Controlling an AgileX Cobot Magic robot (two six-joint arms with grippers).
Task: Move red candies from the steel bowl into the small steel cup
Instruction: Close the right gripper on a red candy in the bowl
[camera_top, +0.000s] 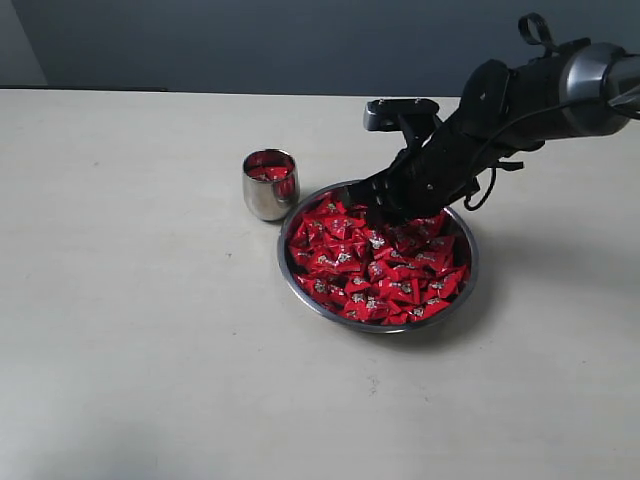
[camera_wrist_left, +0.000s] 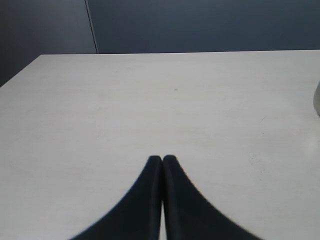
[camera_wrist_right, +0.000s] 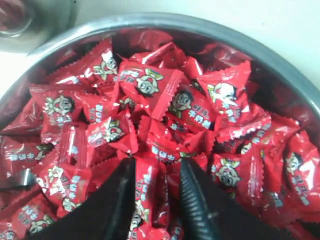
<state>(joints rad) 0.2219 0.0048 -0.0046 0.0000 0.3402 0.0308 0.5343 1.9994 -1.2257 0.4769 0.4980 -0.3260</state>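
Observation:
The steel bowl (camera_top: 283, 262) sits right of the table's middle, heaped with red candies (camera_top: 380, 270). The small steel cup (camera_top: 270, 185) stands just left of the bowl's far rim, with red candies showing inside it. My right gripper (camera_top: 375, 212) is just above the pile at the bowl's far side. In the right wrist view its jaws (camera_wrist_right: 157, 165) stand open just above the candies (camera_wrist_right: 150, 82), with one red candy (camera_wrist_right: 150, 190) lying between the fingers. The bowl rim (camera_wrist_right: 200, 25) and the cup (camera_wrist_right: 20, 20) show beyond. My left gripper (camera_wrist_left: 162, 158) is shut and empty over bare table.
The pale tabletop (camera_top: 130, 300) stretches wide to the left and front of the bowl. A dark wall (camera_top: 250, 40) runs behind the table's far edge. The right arm (camera_top: 540, 95) reaches in from the upper right.

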